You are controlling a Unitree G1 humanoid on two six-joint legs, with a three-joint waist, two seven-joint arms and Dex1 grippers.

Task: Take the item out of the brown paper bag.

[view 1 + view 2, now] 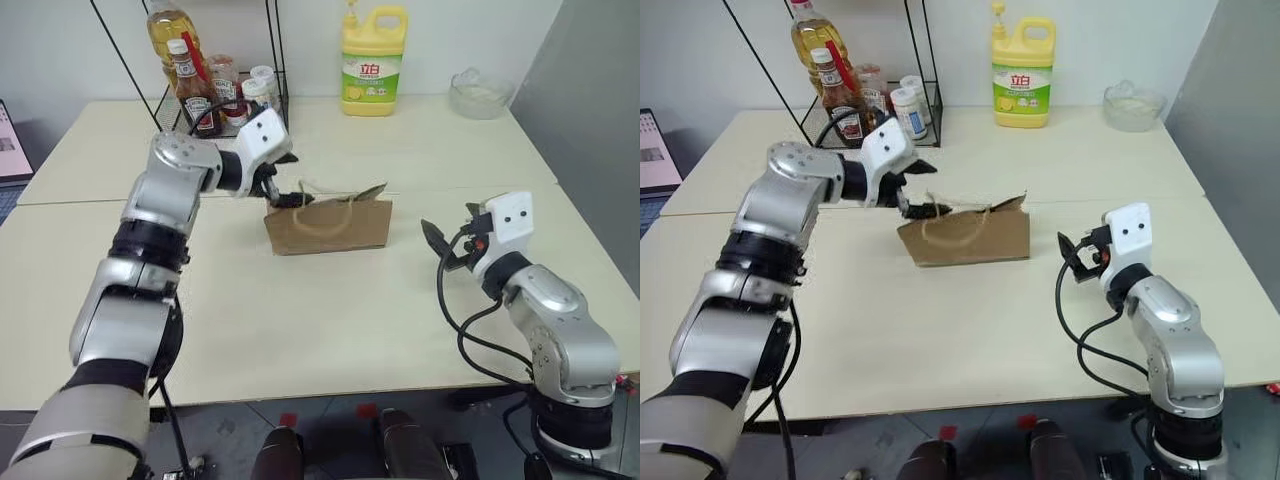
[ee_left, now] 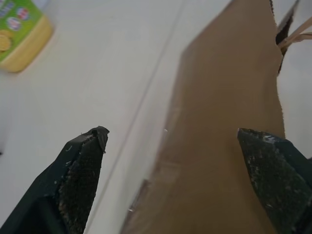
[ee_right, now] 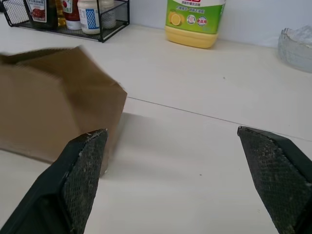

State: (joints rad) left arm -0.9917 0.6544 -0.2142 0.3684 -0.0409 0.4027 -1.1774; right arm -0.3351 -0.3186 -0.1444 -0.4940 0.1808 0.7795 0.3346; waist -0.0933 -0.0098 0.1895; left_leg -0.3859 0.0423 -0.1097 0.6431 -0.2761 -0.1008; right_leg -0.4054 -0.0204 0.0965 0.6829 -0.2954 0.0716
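At the brown paper bag (image 1: pixel 330 225), standing on the table (image 1: pixel 330 320), the left gripper (image 1: pixel 920 200) hovers at its top left corner, jaws spread, empty. Well right of the bag, the right gripper (image 1: pixel 440 247) is released. The bag's contents cannot be seen.

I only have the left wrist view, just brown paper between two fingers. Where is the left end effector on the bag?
Observer: The left end effector is at the top left corner of the brown paper bag, fingers open.
Operator: And the right one?
Observer: The right end effector is open too, apart from the bag on its other side.
Operator: Bag standing?
Observer: Yes, upright on the table, a loop handle against its near face.
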